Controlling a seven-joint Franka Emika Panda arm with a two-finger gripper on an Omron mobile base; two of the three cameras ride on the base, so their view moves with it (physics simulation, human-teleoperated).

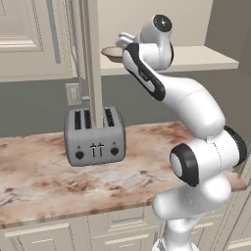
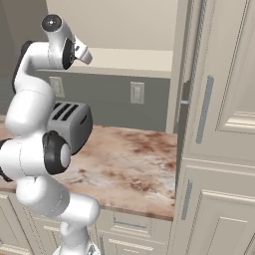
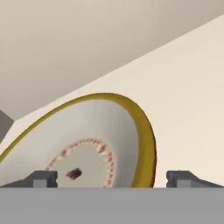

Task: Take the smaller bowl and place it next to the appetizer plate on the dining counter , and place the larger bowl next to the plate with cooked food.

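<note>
Hand view puts the larger bowl (image 3: 94,144) low and centre on the cabinet shelf (image 3: 192,87), with your tool (image 3: 112,178) spread wide, empty, and the left tip over its inside, the right tip outside its rim. Close off-centre on that sloped brown-gold rim and it could slip or tip off the shelf onto the toaster (image 1: 95,136) below.

White arm (image 1: 196,122) raised high, elbow bent, wrist reaching forward, gripper (image 3: 112,177) jaws spread wide, nothing gripped

Kitchen: toaster (image 1: 95,136) on marbled worktop (image 1: 44,171), cream cabinets (image 2: 219,129).
</note>
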